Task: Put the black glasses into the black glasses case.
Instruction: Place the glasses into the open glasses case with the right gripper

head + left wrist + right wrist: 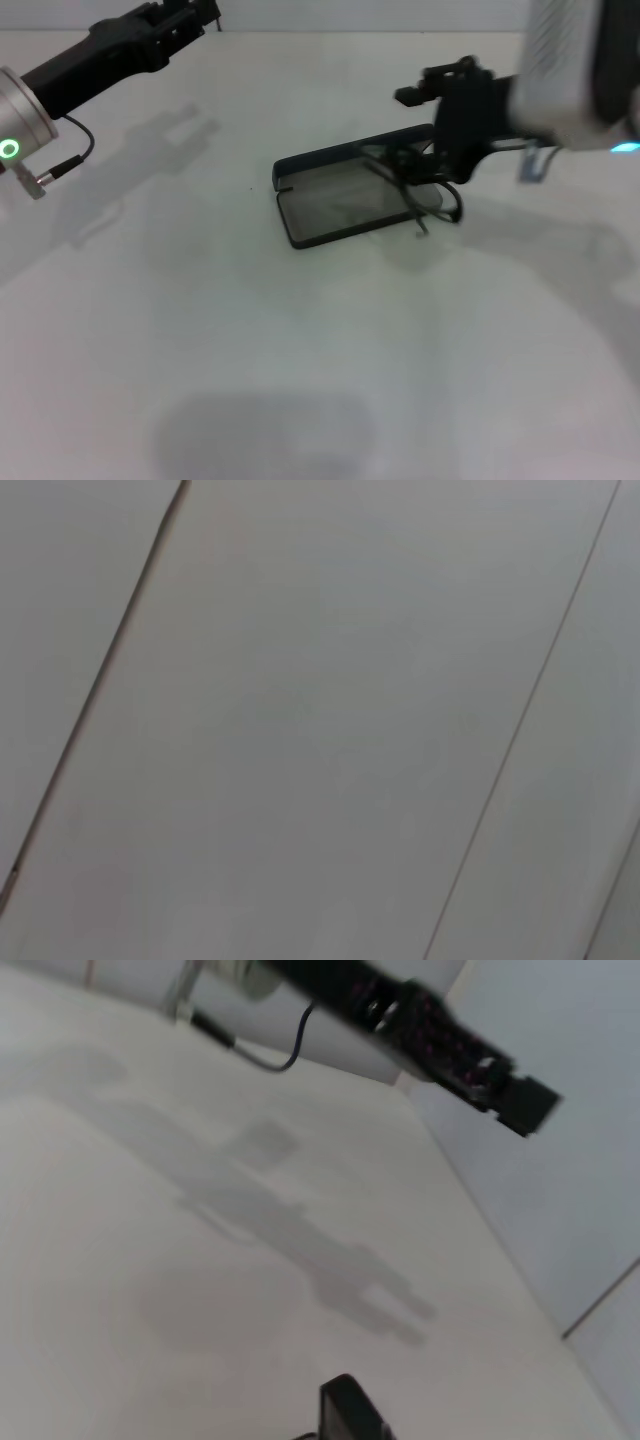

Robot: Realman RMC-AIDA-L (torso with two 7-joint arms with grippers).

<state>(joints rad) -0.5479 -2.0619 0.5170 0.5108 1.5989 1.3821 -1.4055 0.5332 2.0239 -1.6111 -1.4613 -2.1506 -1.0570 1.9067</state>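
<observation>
Your right gripper (432, 165) jaws pinch the thin black wire-frame glasses (415, 190) over the open matte-black oblong case's (340, 200) right end; left gripper (195, 15) parked at the desk's far-left corner, jaws partly open.

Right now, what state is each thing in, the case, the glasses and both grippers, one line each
black glasses case: open, lying flat on the table, lid raised at the far edge.
black glasses: at the case's right end, partly over its rim, not yet fully inside.
right gripper: raised, at the glasses.
left gripper: raised at the far left, away from the case.
</observation>
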